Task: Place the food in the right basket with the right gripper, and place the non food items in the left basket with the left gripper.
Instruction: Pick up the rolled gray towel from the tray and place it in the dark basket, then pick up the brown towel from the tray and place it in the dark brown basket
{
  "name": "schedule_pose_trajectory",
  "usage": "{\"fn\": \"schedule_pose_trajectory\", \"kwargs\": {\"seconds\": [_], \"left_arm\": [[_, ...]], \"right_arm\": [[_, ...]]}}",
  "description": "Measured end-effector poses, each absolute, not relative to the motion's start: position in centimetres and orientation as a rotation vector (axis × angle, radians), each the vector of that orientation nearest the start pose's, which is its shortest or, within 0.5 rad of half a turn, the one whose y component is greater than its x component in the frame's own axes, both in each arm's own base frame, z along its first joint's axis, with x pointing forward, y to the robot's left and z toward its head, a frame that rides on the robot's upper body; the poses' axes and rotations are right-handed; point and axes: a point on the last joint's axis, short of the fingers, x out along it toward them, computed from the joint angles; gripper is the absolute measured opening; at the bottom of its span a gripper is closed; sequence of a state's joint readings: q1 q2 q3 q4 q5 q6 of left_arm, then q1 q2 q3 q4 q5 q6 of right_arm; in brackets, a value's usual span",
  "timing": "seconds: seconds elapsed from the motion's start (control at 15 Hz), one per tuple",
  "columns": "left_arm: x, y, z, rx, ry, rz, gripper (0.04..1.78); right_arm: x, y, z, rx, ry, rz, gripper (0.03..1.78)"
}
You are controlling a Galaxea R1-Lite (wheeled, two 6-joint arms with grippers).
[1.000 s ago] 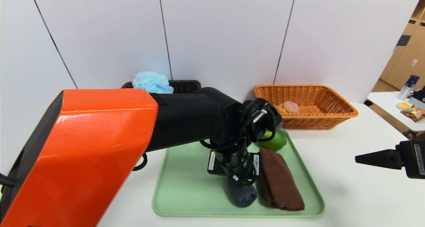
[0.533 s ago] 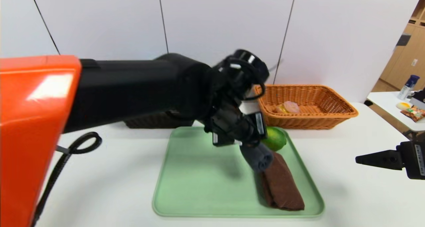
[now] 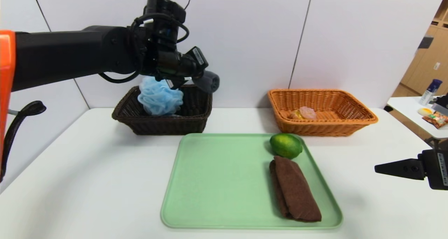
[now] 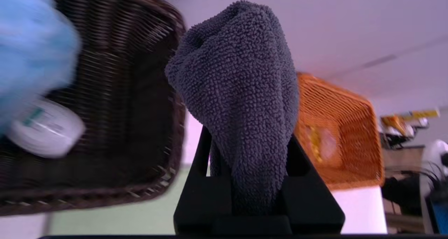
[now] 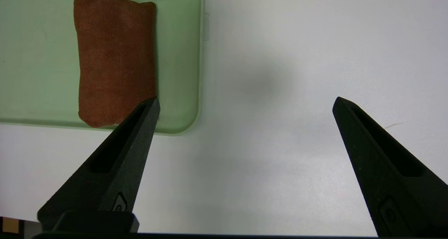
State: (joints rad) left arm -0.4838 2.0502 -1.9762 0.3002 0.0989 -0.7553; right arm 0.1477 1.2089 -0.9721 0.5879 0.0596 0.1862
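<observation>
1. Now we see the left gripper [image 3: 199, 78] lifted off the green tray [image 3: 217, 183] and raised above the dark brown basket [image 3: 161, 121], fingers [image 4: 308, 183] clamped on the dark grey towel [image 3: 210, 81].
2. Beside the tray, the right gripper [image 5: 245, 104] hovers low over the table, fingers spread wide.
3. Only our left wrist view shows a white bottle [image 4: 45, 130] inside that basket, under the blue pouf [image 3: 160, 96].
4. The citrus [image 3: 286, 145] and brown towel [image 3: 294, 190] lie on the tray; a bun [image 3: 307, 112] sits in the orange basket [image 3: 350, 121].
</observation>
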Motion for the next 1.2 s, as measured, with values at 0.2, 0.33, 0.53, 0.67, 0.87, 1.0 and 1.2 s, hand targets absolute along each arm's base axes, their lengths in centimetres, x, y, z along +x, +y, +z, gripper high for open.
{"fn": "schedule_pose_trajectory", "kwargs": {"seconds": [0.2,0.33,0.53,0.67,0.87,1.0,1.2], "left_arm": [[39.1,-17.8,26.8,-0.600,0.506,-0.163,0.31],[40.4,-17.5,25.4,-0.562,0.507,-0.123,0.31],[41.3,-17.3,24.0,-0.514,0.515,-0.098,0.51],[41.6,-17.1,23.8,-0.516,0.513,-0.093,0.79],[41.7,-17.1,23.7,-0.518,0.515,-0.091,1.08],[41.6,-17.0,23.8,-0.522,0.513,-0.089,1.22],[40.8,-16.6,25.3,-0.543,0.494,-0.094,1.38]], "right_arm": [[14.9,2.4,23.9,0.137,0.836,0.117,1.71],[14.9,2.4,23.9,0.138,0.835,0.117,1.71],[14.7,2.3,23.9,0.138,0.835,0.118,1.71],[14.7,2.3,23.8,0.139,0.835,0.119,1.71],[14.7,2.4,23.8,0.128,0.835,0.127,1.71],[14.7,2.4,23.9,0.127,0.832,0.129,1.71],[15.0,2.9,24.8,0.134,0.785,0.156,1.71]]}}
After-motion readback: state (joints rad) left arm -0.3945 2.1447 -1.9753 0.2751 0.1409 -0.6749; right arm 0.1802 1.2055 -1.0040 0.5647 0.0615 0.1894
